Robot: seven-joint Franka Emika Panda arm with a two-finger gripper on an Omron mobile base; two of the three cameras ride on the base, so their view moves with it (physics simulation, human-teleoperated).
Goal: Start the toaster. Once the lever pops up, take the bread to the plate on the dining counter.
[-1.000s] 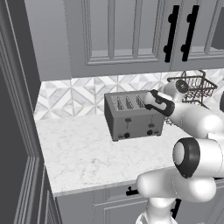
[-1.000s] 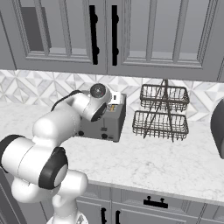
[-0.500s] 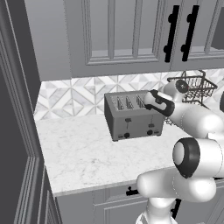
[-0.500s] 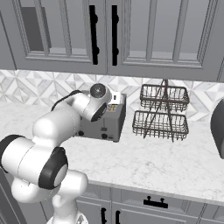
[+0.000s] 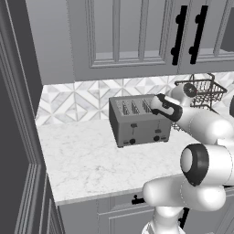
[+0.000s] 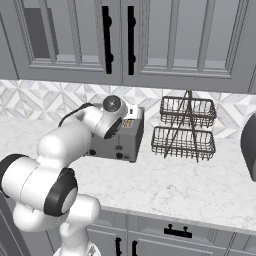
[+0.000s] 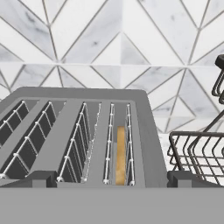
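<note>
Toaster (image 5: 139, 122) on marble desk (image 5: 87, 160), against the tiled backsplash (image 5: 77, 99).
Bread (image 7: 120, 154) sits edge-up, sunk in the rightmost slot of the toaster. The hand hangs above the toaster's right end, its fingers (image 7: 179, 178) spread wide apart and holding nothing. Wire basket rack (image 6: 186, 129) stands just right of the toaster.
</note>
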